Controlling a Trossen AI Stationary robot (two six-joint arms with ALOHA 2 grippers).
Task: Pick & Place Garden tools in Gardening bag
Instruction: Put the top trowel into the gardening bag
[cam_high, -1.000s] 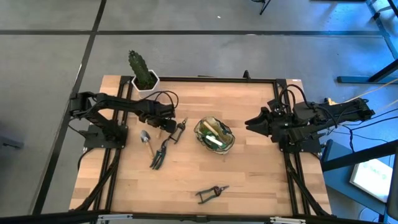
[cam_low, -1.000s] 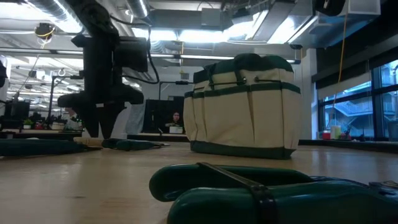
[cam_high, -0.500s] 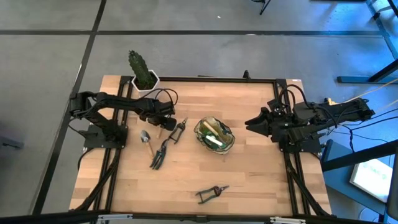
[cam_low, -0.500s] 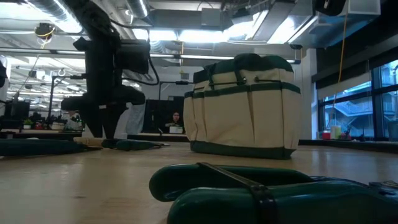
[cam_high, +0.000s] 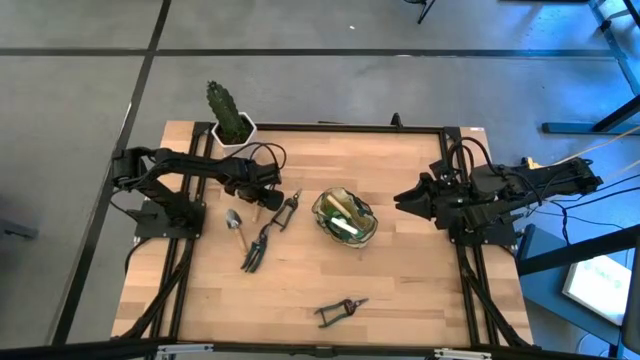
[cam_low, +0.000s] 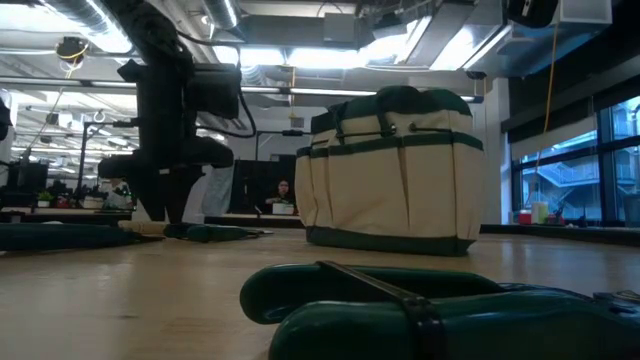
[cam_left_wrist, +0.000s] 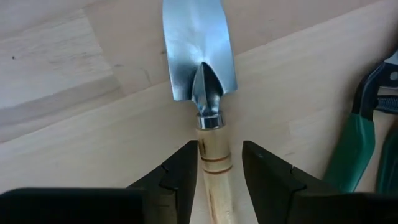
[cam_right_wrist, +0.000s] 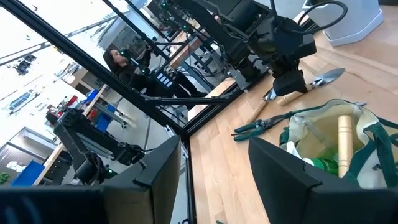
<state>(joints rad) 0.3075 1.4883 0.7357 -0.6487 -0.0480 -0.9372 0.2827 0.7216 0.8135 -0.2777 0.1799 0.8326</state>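
A trowel with a silver blade (cam_left_wrist: 199, 50) and a wooden handle (cam_left_wrist: 214, 168) lies flat on the table (cam_high: 400, 280), left of the gardening bag (cam_high: 345, 217). My left gripper (cam_left_wrist: 219, 152) points down over it, open, one finger on each side of the handle. A silver-headed tool (cam_high: 234, 220) and a dark pair of pruning shears lie beside it. Black shears (cam_high: 340, 312) lie near the front edge. The bag stands upright with a wooden handle (cam_right_wrist: 341, 140) and a green bottle (cam_right_wrist: 320, 165) inside. My right gripper (cam_right_wrist: 214, 168) hangs open, high at the table's right edge. My left gripper comes from above with its fingers across the trowel's wooden handle, close behind the blade's metal collar (cam_left_wrist: 210, 119). A gap shows between the wood and one finger (cam_left_wrist: 261, 168). The other finger (cam_left_wrist: 183, 171) stands right at the wood; whether it touches I cannot tell.
A cactus in a white pot (cam_high: 231, 118) stands at the table's far left corner. A green-handled tool (cam_left_wrist: 354, 149) lies just beside my left gripper's fingers. Bare wood stretches between the bag and the right arm and along the near edge around the shears.
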